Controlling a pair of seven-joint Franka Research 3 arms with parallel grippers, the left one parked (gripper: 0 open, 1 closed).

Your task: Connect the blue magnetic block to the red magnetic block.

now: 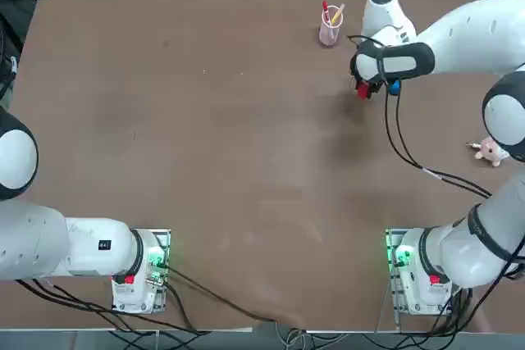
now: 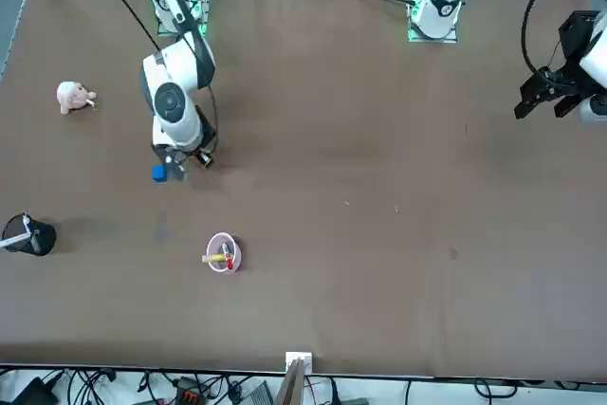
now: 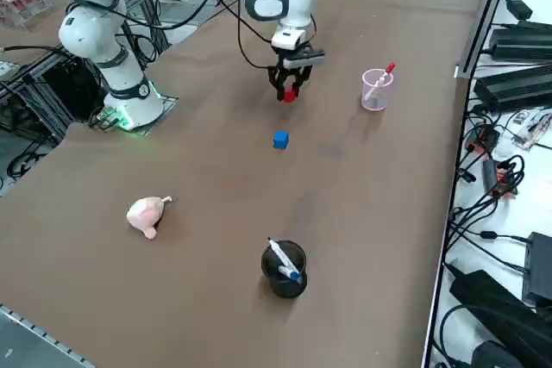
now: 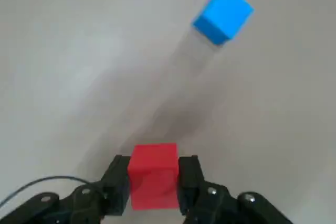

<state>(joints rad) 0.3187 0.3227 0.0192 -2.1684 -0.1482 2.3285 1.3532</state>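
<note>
Red cube clamped in the right gripper above the far right of the table, blue cube lying apart from it.

The right gripper [image 4: 153,182] is seen closed on the red magnetic block [image 4: 153,176], which is pinched between both fingers [image 4: 118,182]. In the top view the red magnetic block [image 1: 362,91] and the blue magnetic block [image 1: 394,86] are each half hidden under the wrist. The blue magnetic block [image 3: 280,140] is seen whole from the right side, resting on the table [image 3: 362,213] near the gripper [image 3: 288,90], not touching the red one. One cube of each colour is counted, with one pink plush toy [image 3: 147,214], one clear cup [image 3: 375,90] and one black cup [image 3: 284,270], both holding pens.
</note>
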